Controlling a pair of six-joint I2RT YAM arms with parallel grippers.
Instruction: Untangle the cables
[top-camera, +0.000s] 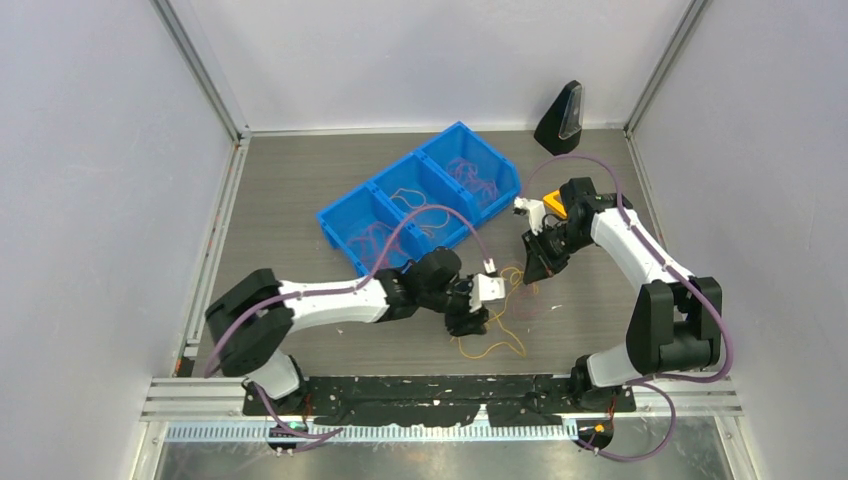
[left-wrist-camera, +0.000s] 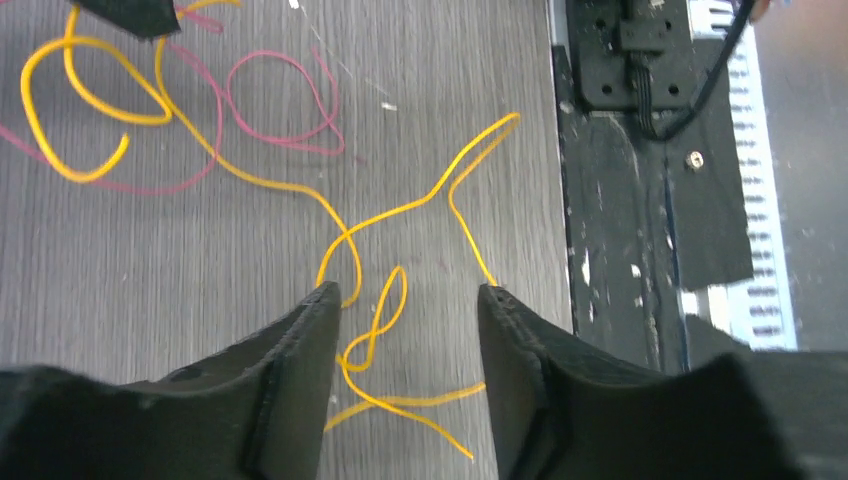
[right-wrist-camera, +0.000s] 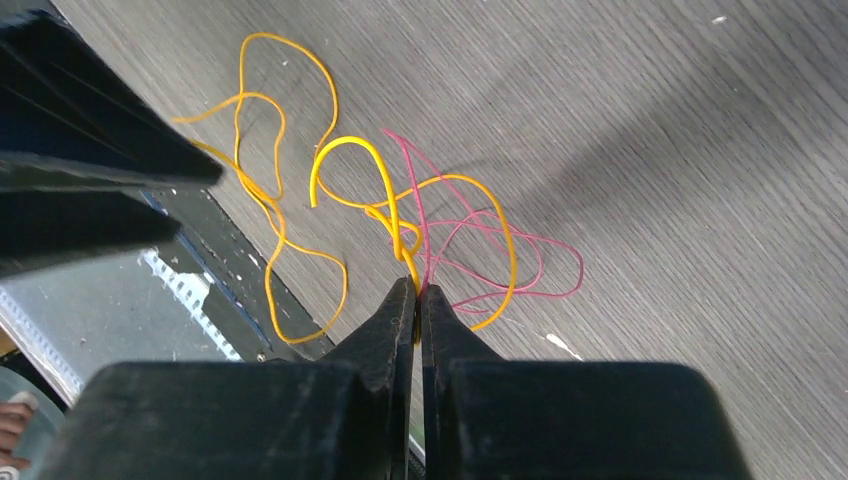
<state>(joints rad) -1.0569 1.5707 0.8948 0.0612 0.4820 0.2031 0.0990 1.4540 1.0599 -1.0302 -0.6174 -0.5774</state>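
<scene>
In the top view the cables (top-camera: 497, 338) are too thin to trace where strands cross, and the left gripper (top-camera: 470, 322) covers part of the heap. In the left wrist view a red cable (left-wrist-camera: 140, 190) runs off the left edge, the yellow cable (left-wrist-camera: 280, 186) slips behind one finger (left-wrist-camera: 300, 380), and a dark shape (left-wrist-camera: 130, 12) (cut by the top edge) covers its upper loop. In the right wrist view both colours vanish between the right gripper (right-wrist-camera: 417, 290) tips; how many are pinched cannot be told. A blurred black mass (right-wrist-camera: 80, 130) fills the upper left.
</scene>
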